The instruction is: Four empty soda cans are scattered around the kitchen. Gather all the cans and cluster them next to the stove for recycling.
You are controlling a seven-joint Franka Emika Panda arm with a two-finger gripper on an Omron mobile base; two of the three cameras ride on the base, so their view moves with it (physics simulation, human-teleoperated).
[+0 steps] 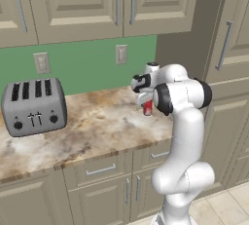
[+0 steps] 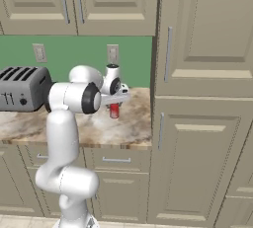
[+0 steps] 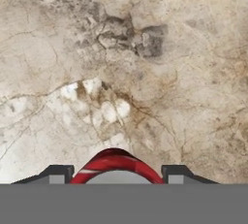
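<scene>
I see one soda can (image 1: pixel 148 108), a small plain red cylinder, standing upright on the tan marbled stone table (image 1: pixel 92 126) near its right end, directly under the hand (image 1: pixel 147 103). In the hand view the can's red rim (image 3: pixel 115 168) sits squarely between the two dark fingertips (image 3: pixel 57 173). I cannot tell whether the hand has clamped on it. A grey slotted toaster (image 1: pixel 34 106) stands well apart at the left.
</scene>
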